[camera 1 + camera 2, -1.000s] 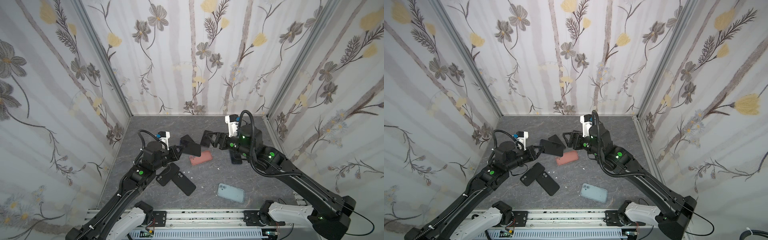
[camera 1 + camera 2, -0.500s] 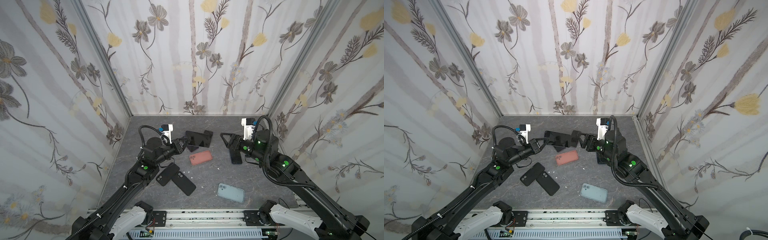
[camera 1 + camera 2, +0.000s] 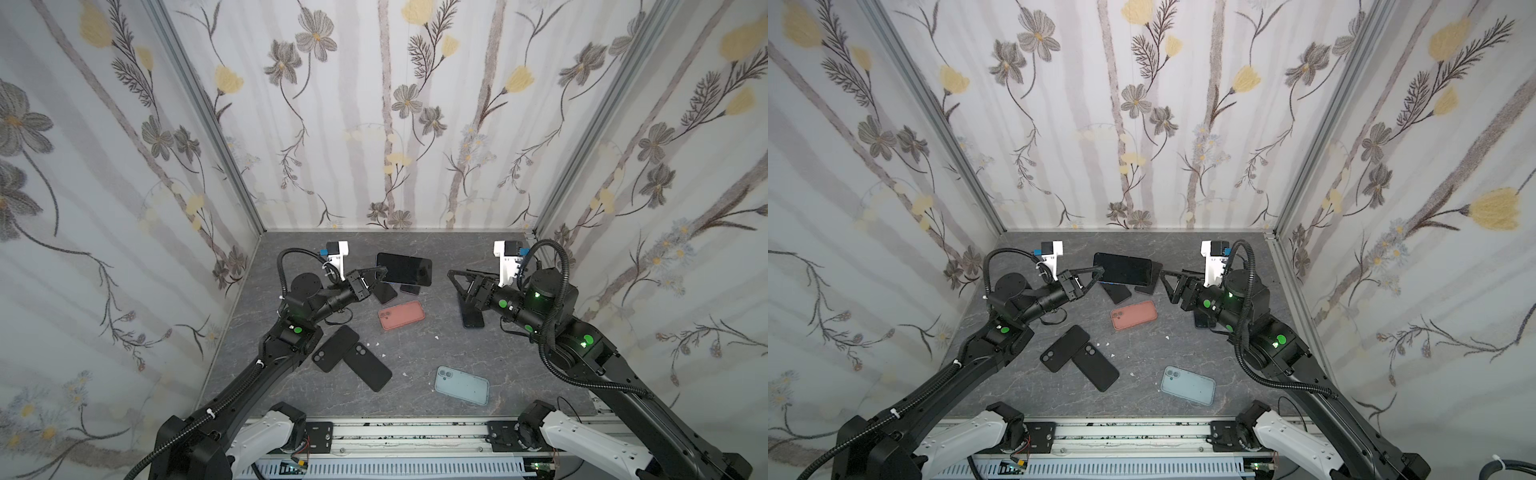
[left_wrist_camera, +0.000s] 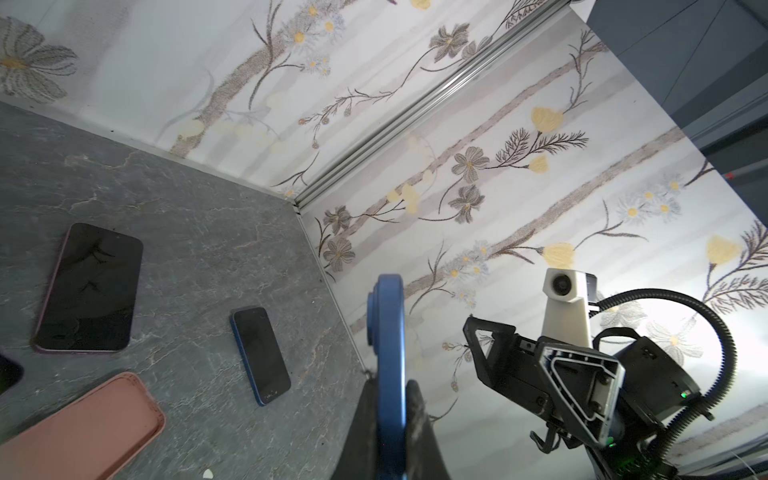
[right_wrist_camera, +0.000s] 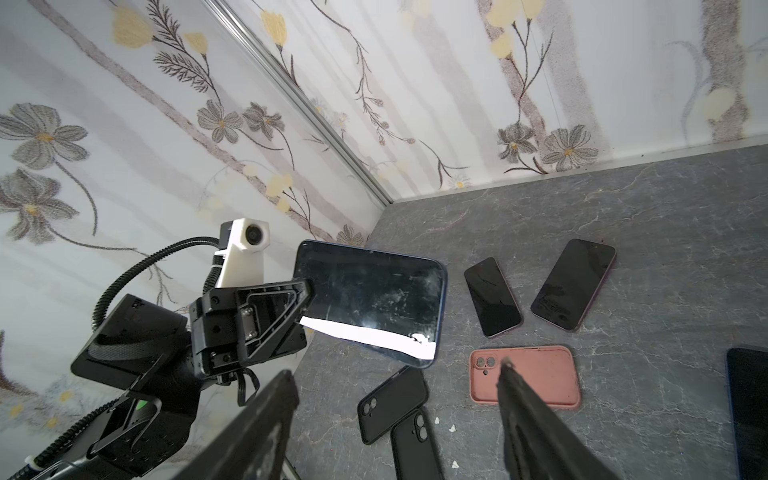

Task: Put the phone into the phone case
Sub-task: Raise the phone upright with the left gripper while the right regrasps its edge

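Where the phone (image 3: 405, 269) is: off the grey table (image 3: 519, 374), tilted well off level with its dark screen facing up and towards the front, over the far middle of the floor.
Left gripper (image 3: 376, 275): clamped on one short end of the phone; in the left wrist view the phone's blue rim stands edge-on between the fingers.
Right gripper (image 3: 457, 286): jaws spread wide with nothing between them, pointing towards the phone's free end and apart from it.
Phones, counted: four, one held and three lying screen up.
Lying phones: a purple-rimmed phone (image 5: 573, 284) and a neighbouring phone (image 5: 492, 297) side by side under and just beyond the held one; a blue-rimmed phone (image 4: 259, 355) on the table below the right gripper.
Cases, counted: four, all flat on the table.
Pink case (image 3: 401, 315): in the middle, near the held phone, open side up with a raised lip and nothing in it.
Black cases: two, the first black case (image 3: 334, 348) beside the left arm and the second black case (image 3: 368, 368) touching it at an angle; camera cut-outs show, and what is inside cannot be told.
Pale blue case (image 3: 461, 385): alone near the front edge, well apart from the others; contents cannot be told.
White scraps (image 3: 377, 344): a few small bits scattered between the cases.
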`<state>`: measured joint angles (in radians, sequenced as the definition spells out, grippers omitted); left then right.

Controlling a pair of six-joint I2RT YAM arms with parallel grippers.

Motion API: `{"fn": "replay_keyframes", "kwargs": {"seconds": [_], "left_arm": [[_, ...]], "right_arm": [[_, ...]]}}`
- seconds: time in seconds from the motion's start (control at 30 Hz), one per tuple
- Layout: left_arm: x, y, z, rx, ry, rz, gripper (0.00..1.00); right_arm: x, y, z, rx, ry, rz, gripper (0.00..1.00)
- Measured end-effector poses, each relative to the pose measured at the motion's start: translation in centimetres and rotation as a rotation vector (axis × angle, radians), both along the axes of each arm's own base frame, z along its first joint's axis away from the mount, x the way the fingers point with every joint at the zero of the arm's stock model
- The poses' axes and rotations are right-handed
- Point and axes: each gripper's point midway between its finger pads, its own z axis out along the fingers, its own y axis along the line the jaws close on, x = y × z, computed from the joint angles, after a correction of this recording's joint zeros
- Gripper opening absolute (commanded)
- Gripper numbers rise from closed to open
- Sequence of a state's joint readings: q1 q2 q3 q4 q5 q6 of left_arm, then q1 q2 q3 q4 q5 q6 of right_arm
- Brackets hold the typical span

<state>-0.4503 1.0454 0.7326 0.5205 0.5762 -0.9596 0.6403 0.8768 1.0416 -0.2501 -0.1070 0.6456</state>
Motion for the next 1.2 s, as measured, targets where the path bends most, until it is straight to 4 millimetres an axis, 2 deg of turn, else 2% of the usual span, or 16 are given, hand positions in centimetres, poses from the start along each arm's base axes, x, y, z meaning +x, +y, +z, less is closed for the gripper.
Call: {"fn": "replay_keyframes", "kwargs": {"seconds": [0.2,0.33,0.5,0.63,0.8,0.97,1.2], "left_arm": [[-0.3,0.1,0.1,-0.042,-0.002,-0.013,0.0],[-0.6,0.0,-0.3,-0.077,0.021,-0.038,0.0],[-0.9,-0.1,0.7,-0.122,0.014,-0.068,0.0],[-1.1,-0.2,1.7,-0.153,0.003,-0.091,0.0],[-1.1,-0.4,2.0,-0.185,0.01,-0.116,0.0],[-1.1,-0.7,2.1,-0.207,0.019,-0.143,0.0],[-1.3,-0.9,2.3,-0.215,0.014,-0.171,0.0]], "right_arm": [[0.5,0.1,-0.7,-0.003,0.014,0.007,0.71],[0.7,1.7,-2.0,0.013,0.048,0.074,0.69],[0.7,3.6,-2.8,0.054,0.08,0.158,0.68],[0.6,4.7,-2.5,0.09,0.083,0.214,0.64],[0.1,5.9,-1.1,0.144,0.052,0.293,0.59],[0.1,6.4,-0.7,0.173,0.05,0.322,0.49],[0.2,6.8,-0.6,0.199,0.071,0.335,0.29]]}}
